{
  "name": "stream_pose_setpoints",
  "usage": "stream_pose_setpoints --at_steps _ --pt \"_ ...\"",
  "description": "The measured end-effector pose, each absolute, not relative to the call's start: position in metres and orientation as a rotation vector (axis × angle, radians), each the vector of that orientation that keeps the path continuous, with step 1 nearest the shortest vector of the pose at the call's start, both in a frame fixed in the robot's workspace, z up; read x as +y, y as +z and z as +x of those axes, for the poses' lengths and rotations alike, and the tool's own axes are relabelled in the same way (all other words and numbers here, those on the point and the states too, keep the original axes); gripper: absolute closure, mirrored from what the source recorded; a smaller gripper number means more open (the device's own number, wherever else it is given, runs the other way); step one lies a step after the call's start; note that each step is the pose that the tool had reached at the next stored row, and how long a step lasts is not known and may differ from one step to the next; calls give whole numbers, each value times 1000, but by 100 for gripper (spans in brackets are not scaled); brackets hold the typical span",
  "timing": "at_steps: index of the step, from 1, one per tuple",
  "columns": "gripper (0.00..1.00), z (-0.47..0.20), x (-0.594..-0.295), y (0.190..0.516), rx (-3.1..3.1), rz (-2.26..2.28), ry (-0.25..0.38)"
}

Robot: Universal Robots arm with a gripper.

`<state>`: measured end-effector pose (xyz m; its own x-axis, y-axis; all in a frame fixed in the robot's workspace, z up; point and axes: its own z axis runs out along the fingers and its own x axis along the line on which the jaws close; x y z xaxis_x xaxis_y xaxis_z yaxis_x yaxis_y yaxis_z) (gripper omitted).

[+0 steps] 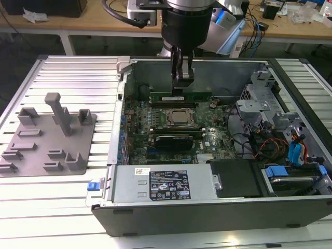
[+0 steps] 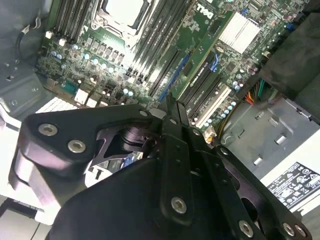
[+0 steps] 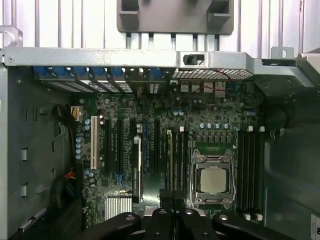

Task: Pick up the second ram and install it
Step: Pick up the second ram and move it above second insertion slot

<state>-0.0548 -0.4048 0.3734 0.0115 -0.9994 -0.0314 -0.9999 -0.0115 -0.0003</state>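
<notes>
1. While the computer case (image 1: 207, 218) lies open, its labelled power supply (image 1: 166, 184) sits nearest in the exterior view.
2. Behind that, the processor (image 1: 179, 118) sits mid-board.
3. Just beyond it, the second ram (image 1: 181, 97) hangs above the board.
4. Directly above the stick hangs the gripper (image 1: 180, 85), fingers clenched on its top edge.

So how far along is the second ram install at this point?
Not done yet: the second ram hangs on edge above the board. In hand: the second ram; the end effector is shut on its top edge. Left: the stick has yet to be lowered into a slot and seated.
</notes>
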Motion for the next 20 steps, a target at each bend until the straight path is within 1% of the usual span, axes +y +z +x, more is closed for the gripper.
stream_pose_setpoints --at_steps 7,20 --pt "91 -54 -388 368 2193 -2218 34" --pt "91 -51 -367 340 2193 -2218 34"
